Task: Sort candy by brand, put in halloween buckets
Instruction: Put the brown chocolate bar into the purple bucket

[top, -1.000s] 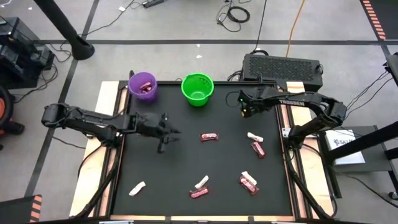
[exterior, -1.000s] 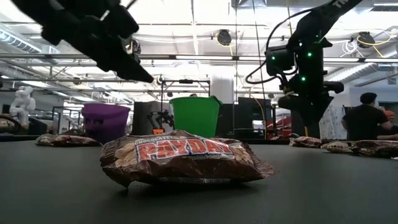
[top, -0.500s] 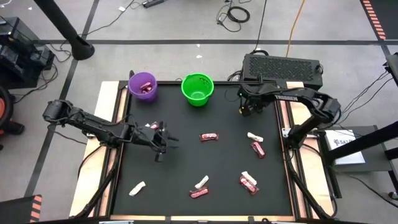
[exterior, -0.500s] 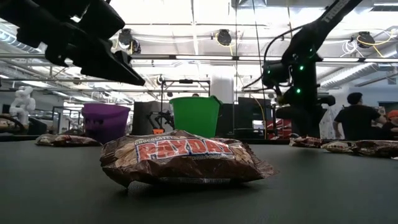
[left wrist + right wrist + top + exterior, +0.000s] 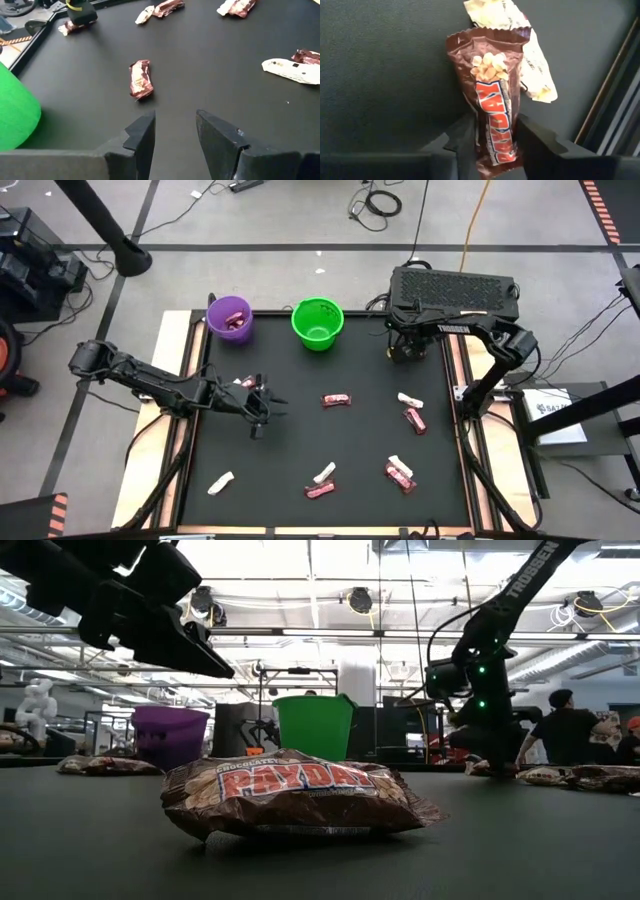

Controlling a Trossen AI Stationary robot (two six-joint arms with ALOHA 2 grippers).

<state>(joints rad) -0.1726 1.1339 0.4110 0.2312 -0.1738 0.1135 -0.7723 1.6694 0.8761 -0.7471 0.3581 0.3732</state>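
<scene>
**Right gripper at the mat's far right corner, brown bar between its fingers**

Right gripper [image 5: 492, 142] straddles a brown PayDay bar [image 5: 495, 105], which overlaps a white-wrapped bar [image 5: 532, 70] (both on the black mat [image 5: 300, 440]). We find the left gripper [image 5: 174, 130] hovering over the mat's left-centre, fingers parted with nothing between them. Purple bucket [image 5: 229, 319] and green bucket [image 5: 317, 323] stand at the far edge; other bars lie scattered on the mat.

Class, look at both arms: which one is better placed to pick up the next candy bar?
Right. The right gripper straddles a PayDay bar, so it probably only needs to close. The left gripper hovers open, with the nearest bar some way ahead of it.
</scene>
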